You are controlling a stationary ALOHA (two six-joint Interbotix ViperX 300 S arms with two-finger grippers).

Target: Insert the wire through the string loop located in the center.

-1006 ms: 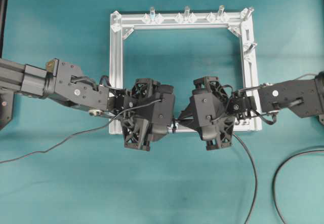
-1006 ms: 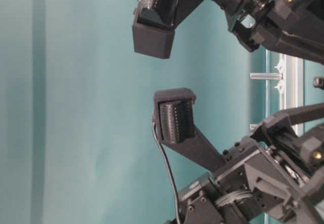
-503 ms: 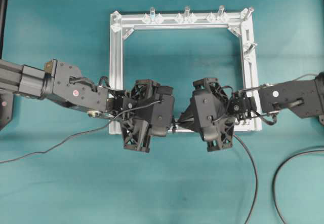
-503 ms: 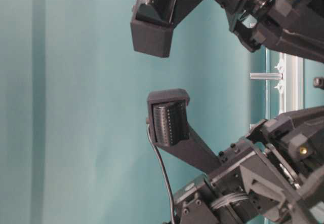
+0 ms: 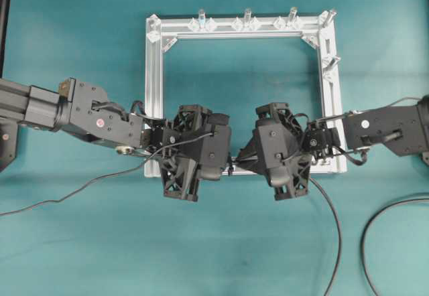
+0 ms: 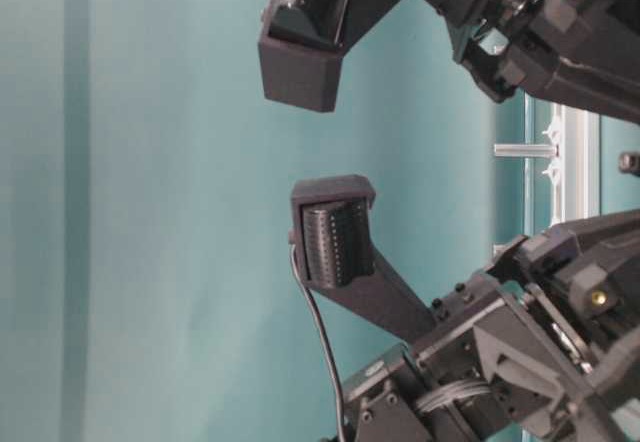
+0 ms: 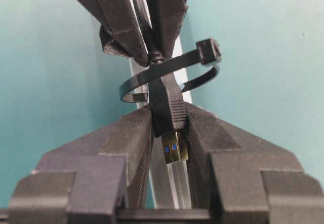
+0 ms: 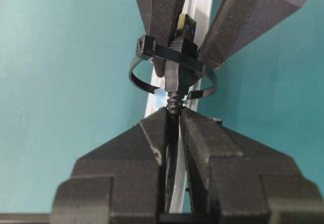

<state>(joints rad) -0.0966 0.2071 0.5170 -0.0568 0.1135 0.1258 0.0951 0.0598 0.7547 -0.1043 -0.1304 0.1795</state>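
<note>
Both arms meet over the near rail of the frame, at its middle.

Left gripper: clenched on the plug. Fingers press the black plug body from both sides; gold tip w/ blue insert points back toward the wrist cam, clear of the pads.

Right gripper: clenched on the wire. Pads pinch the thin cable just behind the strain relief, close to the plug's rear end.

Loop: black band ring, standing upright over the rail. In the left wrist view the plug body passes through the ring; the ring sits around the plug's rear part, between the two grippers. In the right wrist view the same loop circles the plug, w/ the gold tip on the far side, between the left gripper's fingers.

Overhead view: left gripper and right gripper face each other tip to tip, just beside one another on the rail; the loop itself is too small to make out there. The wire trails from the right gripper toward the bottom edge of the pic, lying on the teal table.

Table-level view: only the outer bodies of the two grippers show; plug and loop are hidden.
</note>
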